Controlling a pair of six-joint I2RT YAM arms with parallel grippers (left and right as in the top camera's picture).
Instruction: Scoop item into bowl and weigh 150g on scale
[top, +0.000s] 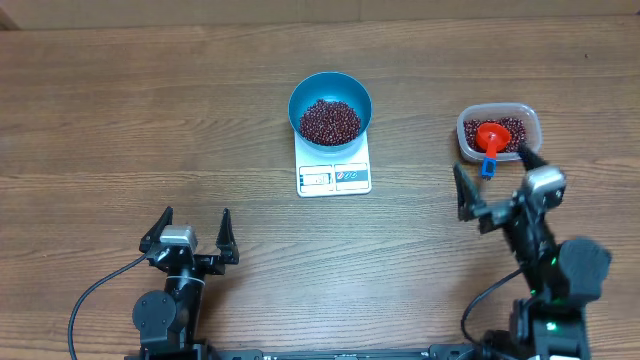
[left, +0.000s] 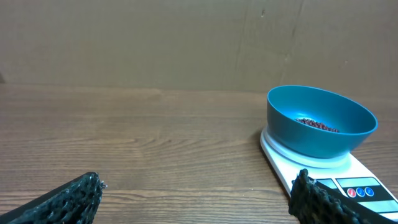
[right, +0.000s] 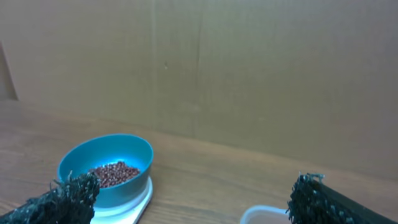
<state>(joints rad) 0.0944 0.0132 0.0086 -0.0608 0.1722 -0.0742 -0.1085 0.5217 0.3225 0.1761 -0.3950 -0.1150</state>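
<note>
Bowl (top: 331, 80) sits on the scale (top: 334, 178), beans (top: 330, 121) in it. Tub (top: 463, 135) lies well right of the scale, scoop (top: 491, 135) resting in it on more beans.

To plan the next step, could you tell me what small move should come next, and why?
Probably ease the open right claw away from the blue scoop handle, which juts over the tub rim facing it; the bowl on the scale may need no more beans.

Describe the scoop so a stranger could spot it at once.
On the wooden table, find the clear tub on the right. The scoop lies in it among dark beans: small, with a blue handle end. Nothing else is orange-red.
</note>
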